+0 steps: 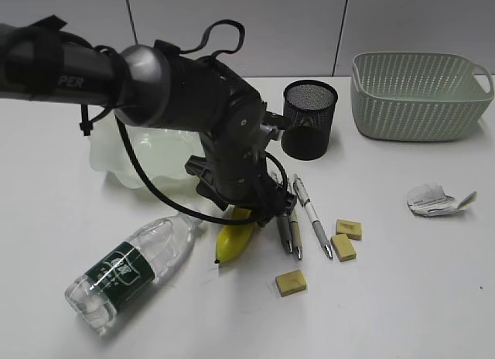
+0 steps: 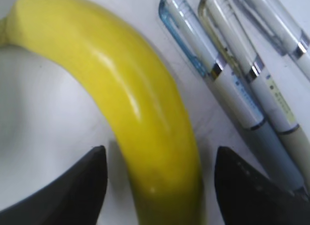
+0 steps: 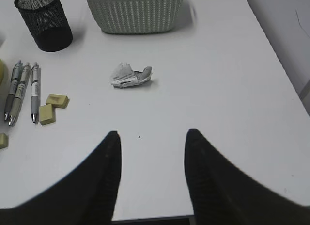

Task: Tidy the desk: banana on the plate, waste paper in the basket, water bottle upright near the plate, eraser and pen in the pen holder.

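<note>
The yellow banana (image 1: 234, 239) lies on the white desk (image 1: 402, 297) beside three pens (image 1: 309, 216). My left gripper (image 1: 246, 208) is low over it. In the left wrist view its jaws (image 2: 160, 157) are open, one on each side of the banana (image 2: 140, 104), with gaps. The pale green plate (image 1: 116, 162) sits behind my left arm. The water bottle (image 1: 128, 270) lies on its side at the front left. The waste paper (image 1: 433, 199) lies at the right. Three erasers (image 1: 343, 247) lie near the pens. My right gripper (image 3: 151, 137) is open and empty above the desk.
The black mesh pen holder (image 1: 308, 119) and the sage-green basket (image 1: 418, 96) stand at the back. The right wrist view shows the basket (image 3: 135, 14), pen holder (image 3: 43, 21), waste paper (image 3: 130, 75), pens (image 3: 22, 89) and erasers (image 3: 47, 113).
</note>
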Robot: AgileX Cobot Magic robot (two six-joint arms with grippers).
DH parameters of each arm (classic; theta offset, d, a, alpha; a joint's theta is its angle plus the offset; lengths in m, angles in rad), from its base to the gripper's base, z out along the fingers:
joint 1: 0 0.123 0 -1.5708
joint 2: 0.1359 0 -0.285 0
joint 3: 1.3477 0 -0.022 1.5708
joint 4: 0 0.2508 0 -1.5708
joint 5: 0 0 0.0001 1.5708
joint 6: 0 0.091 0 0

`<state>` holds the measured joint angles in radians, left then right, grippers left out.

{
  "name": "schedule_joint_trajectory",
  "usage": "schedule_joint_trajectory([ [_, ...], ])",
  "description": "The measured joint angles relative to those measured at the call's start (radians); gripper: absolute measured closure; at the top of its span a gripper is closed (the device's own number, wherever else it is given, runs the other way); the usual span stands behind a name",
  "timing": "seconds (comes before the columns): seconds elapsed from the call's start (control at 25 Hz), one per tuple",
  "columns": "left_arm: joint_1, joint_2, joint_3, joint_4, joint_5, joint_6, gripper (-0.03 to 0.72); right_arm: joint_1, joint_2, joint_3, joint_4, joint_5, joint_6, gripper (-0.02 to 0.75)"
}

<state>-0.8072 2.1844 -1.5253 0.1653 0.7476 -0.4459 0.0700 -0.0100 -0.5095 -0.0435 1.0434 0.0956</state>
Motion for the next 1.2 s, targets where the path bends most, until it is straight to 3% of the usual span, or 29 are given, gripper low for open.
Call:
schedule_joint_trajectory([
  [0.28,0.000,0.017,0.000,-0.023,-0.002,0.000,0.363,0.000,0.000,0.000,0.000,0.000,0.000,0.386],
  [0.76,0.000,-0.112,-0.016,-0.088,-0.002,0.000,0.363,0.000,0.000,0.000,0.000,0.000,0.000,0.386],
  [0.92,0.007,-0.193,-0.018,-0.042,-0.045,0.000,0.363,0.000,0.000,0.000,0.000,0.000,0.000,0.386],
  [1.04,0.045,-0.237,-0.019,0.041,-0.094,0.000,0.363,0.000,0.000,0.000,0.000,0.000,0.000,0.386],
  [1.2,0.151,-0.234,-0.020,0.087,-0.105,0.000,0.363,0.000,0.000,0.000,0.000,0.000,0.000,0.386],
])
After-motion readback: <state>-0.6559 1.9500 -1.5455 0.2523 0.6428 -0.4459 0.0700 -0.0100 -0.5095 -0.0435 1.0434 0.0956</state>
